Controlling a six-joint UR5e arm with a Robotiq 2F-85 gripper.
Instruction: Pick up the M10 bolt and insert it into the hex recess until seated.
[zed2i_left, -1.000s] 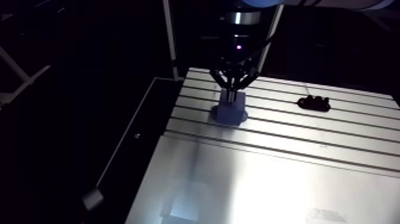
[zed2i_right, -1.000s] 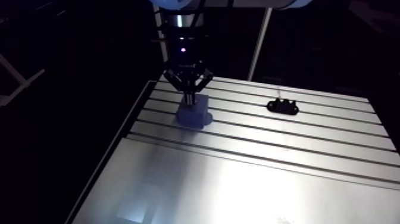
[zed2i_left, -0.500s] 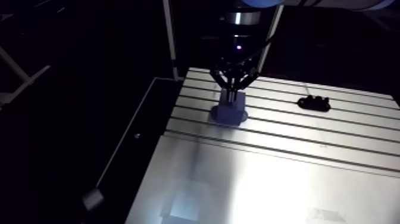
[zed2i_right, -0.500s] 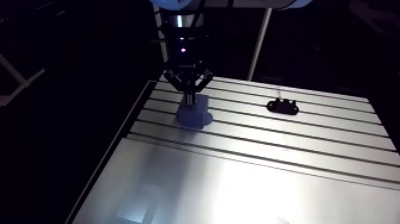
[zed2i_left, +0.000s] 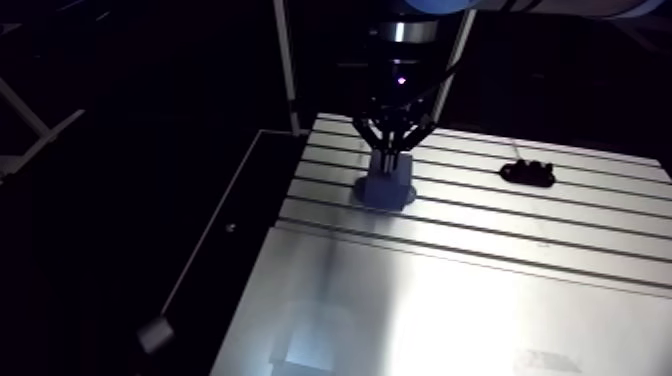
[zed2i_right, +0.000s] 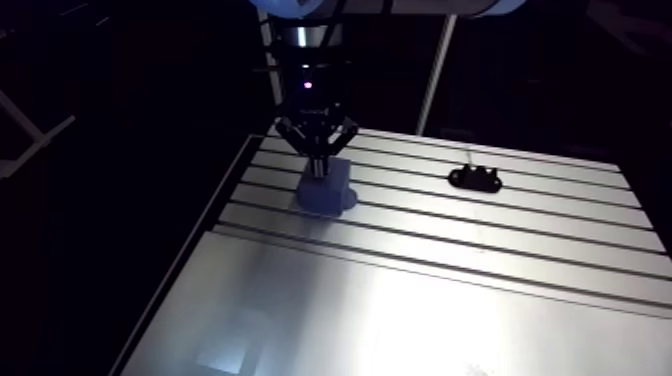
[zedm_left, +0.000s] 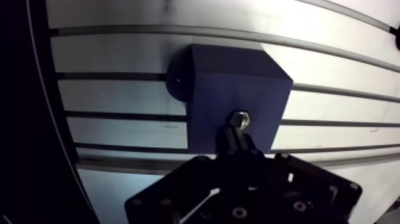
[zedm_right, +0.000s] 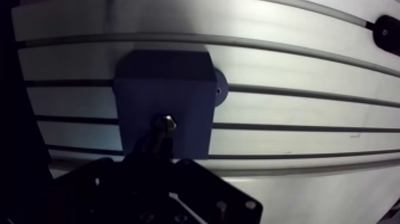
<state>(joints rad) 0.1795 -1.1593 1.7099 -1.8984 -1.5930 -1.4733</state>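
A dark blue block with a round base flange stands on the slotted aluminium table, near its far left corner. My gripper hangs straight above the block, its fingers drawn together on the M10 bolt. The bolt's metal end shows at the fingertips, over the block's top face. Bolt and fingers hide the hex recess, so I cannot tell whether the bolt is in it. In the arm view the gripper touches down on the block's top.
A small black bracket lies on the table to the right of the block, a few slots back. The table's left edge runs close beside the block. A smooth plate covers the near half of the table.
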